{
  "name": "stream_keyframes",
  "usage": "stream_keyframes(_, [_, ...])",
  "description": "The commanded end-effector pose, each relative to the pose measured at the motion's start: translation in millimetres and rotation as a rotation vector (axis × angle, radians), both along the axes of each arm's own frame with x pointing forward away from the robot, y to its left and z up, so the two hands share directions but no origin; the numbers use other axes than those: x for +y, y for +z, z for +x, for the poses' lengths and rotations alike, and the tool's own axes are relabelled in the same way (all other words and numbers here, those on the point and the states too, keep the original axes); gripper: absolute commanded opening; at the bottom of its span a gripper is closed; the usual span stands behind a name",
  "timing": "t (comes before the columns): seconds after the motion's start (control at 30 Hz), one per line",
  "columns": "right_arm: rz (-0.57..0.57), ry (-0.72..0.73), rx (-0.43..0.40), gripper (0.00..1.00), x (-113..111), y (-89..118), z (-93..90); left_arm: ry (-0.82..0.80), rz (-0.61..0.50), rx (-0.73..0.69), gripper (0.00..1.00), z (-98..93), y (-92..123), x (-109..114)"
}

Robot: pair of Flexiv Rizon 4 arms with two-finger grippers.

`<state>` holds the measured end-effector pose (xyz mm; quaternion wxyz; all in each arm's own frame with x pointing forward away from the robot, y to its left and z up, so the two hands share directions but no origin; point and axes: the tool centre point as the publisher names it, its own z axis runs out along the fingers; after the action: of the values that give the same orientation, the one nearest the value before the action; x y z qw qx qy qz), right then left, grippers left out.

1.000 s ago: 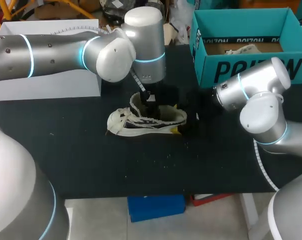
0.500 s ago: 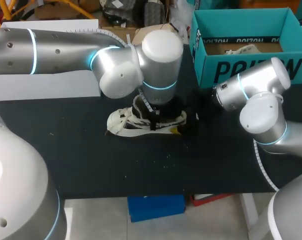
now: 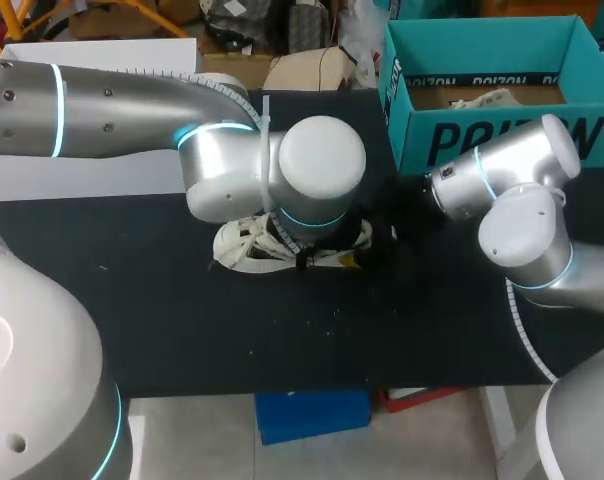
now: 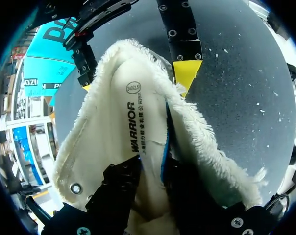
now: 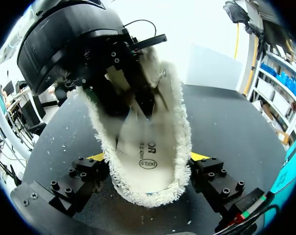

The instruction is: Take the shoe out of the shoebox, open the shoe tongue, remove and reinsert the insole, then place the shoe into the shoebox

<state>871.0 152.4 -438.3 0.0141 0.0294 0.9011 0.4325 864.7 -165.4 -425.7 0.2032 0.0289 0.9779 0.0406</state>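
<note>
Black desk (image 3: 182, 330) surface, head view: the shoe (image 3: 244, 250) stands on its sole near the centre, outside the teal shoebox (image 3: 482, 140), which stands at 1 o'clock from it. The left arm (image 3: 112, 110) enters from 9 o'clock, and its wrist covers the shoe opening. The right arm (image 3: 522, 220) enters from 3 o'clock and points toward the heel.

Left wrist view: the left end effector (image 4: 153, 169) is inside the fleece-lined opening. It appears clenched on the near edge of the insole (image 4: 133, 122), where a blue underside shows between the fingers. Ahead of it, the right end effector (image 4: 137, 81) brackets the heel with one yellow tip on each side.

Right wrist view: the right end effector grasps the shoe. Both fingers press the fleecy collar from opposite sides, and the printed insole is curled and partly lifted from the heel.

Status, as judged: extraction from the shoebox is complete. Tongue opening is presumed done, since the interior is accessible. Insole removal is in hand and not yet complete. Reinsertion and return to the shoebox remain.
</note>
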Motion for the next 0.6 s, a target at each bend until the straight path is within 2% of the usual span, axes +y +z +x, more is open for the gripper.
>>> stream_keyframes(0.03, [-0.002, -0.002, 0.002, 0.0, -1.7, -1.6, 1.3, -0.011, -0.052, -0.093, 0.29, 24.8, -53.7, 23.0])
stream_keyframes(0.2, [-0.002, -0.002, 0.002, 0.0, -1.7, -1.6, 1.3, -0.016, -0.093, -0.114, 0.29, 30.8, -53.0, 17.0])
stream_keyframes(0.4, [-0.002, -0.002, 0.002, 0.0, -1.7, -1.6, 1.3, -0.048, -0.087, -0.086, 0.27, 35.0, -69.1, 6.0])
stream_keyframes(0.43, [-0.002, -0.002, 0.002, 0.0, -1.7, -1.6, 1.3, -0.048, -0.087, -0.08, 0.25, 35.6, -70.2, 5.4])
stream_keyframes(0.47, [-0.002, -0.002, 0.002, 0.0, -1.7, -1.6, 1.3, -0.049, -0.081, -0.075, 0.18, 35.8, -70.6, 4.9])
stream_keyframes(0.5, [-0.002, -0.002, 0.002, 0.0, -1.7, -1.6, 1.3, -0.05, -0.08, -0.06, 0.01, 36.0, -70.7, 4.4])
stream_keyframes(0.6, [-0.002, -0.002, 0.002, 0.0, -1.7, -1.6, 1.3, -0.055, -0.076, -0.015, 0.0, 35.6, -67.5, 2.9])
